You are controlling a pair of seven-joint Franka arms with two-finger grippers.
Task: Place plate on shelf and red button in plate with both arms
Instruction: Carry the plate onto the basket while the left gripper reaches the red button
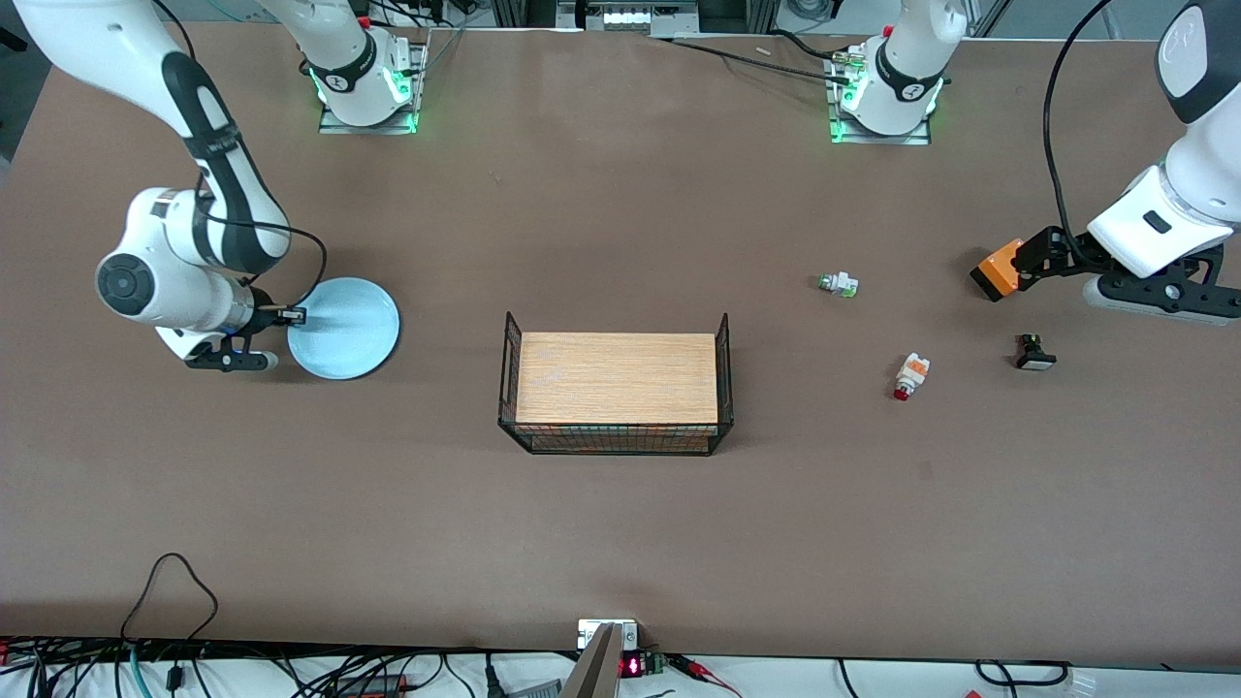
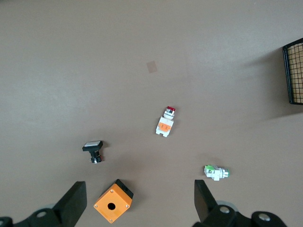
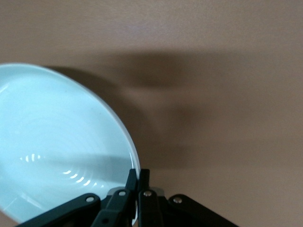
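The pale blue plate [image 1: 344,328] lies toward the right arm's end of the table. My right gripper [image 1: 291,315] is shut on its rim at the edge facing that arm. In the right wrist view the fingers [image 3: 138,176] pinch the rim of the plate [image 3: 57,142]. The red button [image 1: 909,376] lies on its side on the table toward the left arm's end, and it also shows in the left wrist view [image 2: 165,124]. My left gripper [image 1: 1030,260] is open and empty over the orange box [image 1: 999,272]. In the left wrist view [image 2: 137,203] the box [image 2: 113,201] shows between the fingers.
A black wire basket [image 1: 511,368] holding a wooden board [image 1: 616,378] stands mid-table; its corner shows in the left wrist view [image 2: 293,71]. A green-tipped white switch [image 1: 839,284] and a black switch with a white cap [image 1: 1034,354] lie near the red button.
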